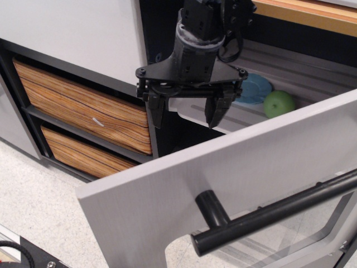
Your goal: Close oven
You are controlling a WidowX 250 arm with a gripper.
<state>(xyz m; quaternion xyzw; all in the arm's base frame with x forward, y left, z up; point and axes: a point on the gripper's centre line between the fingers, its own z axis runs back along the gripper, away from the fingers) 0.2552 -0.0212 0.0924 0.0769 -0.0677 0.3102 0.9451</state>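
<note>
Nearest, the oven [251, 167] door hangs open toward the viewer, its thick black handle [268, 215] rigid and easy to hook or push; the hinged panel looks light, the glass fragile. Beyond it, the gripper [187, 114] hovers, fingers apart, empty.

Speckled off-white floor [39, 195], lower left. Dark-framed cabinet [14, 84] at left holds two wood-grain striped drawers [83, 106], one above the other. White panel [72, 30] above them. Wooden edge strip [312, 14] top right. Even, diffuse lighting.
</note>
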